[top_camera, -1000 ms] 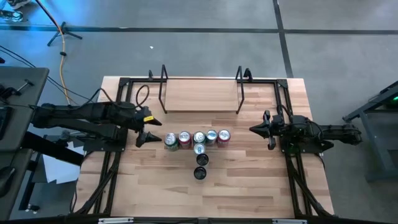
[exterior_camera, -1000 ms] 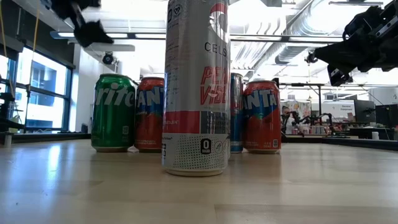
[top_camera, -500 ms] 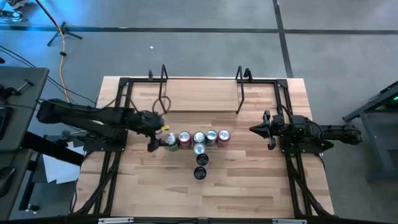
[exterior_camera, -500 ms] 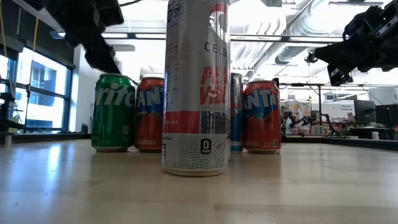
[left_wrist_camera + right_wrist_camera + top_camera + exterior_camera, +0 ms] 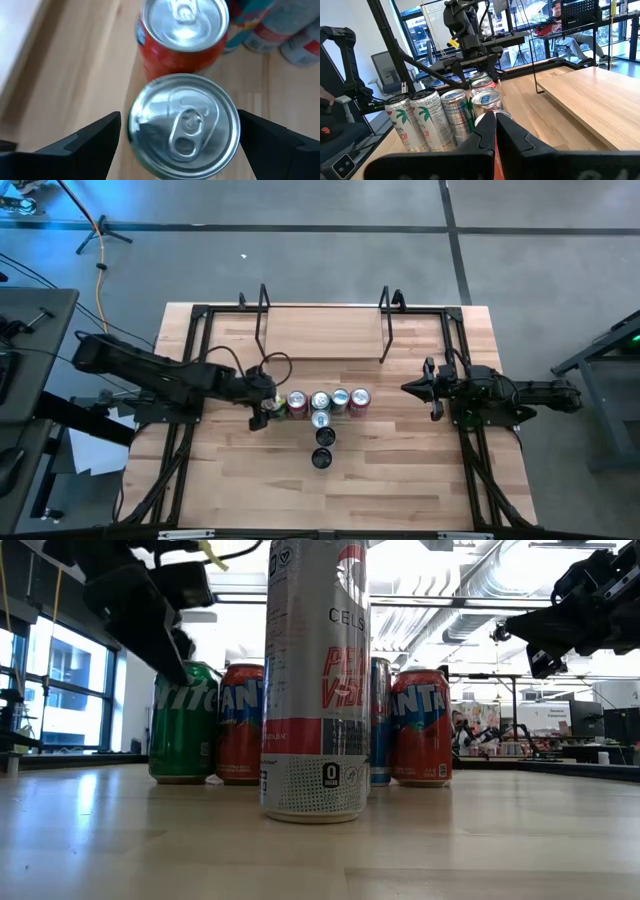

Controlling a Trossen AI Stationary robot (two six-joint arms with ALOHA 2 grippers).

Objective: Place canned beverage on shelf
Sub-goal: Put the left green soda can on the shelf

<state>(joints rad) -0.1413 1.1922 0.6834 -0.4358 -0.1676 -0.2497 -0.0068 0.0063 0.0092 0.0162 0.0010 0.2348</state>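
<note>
- Before closing the left gripper, now spread wide with one finger on either side of the green can and clamped on nothing, sink lower to catch the can's wall below the rim rather than the lid.
- Keep centred over the lid, as seen from the left wrist; squeeze evenly to avoid tipping.
- Mind the orange can just beside the green one, perhaps touching: hard to tell. Judged tight on that side, so lift straight up before swinging away.
- Green can: upright at the left end of the row of cans, about midway between the near and far edges of the tabletop, well apart from the shelf.
- Shelf: set along the tabletop's far edge, between its two black wire uprights; bears no can yet.
- Carry high enough to clear the near wire upright, then set down flat on the board.
- Tall can: stands nearer the tabletop's near edge than the row; leave alone.
- Right gripper: fingers pressed together, holding nothing, waiting towards the tabletop's right edge.
</note>
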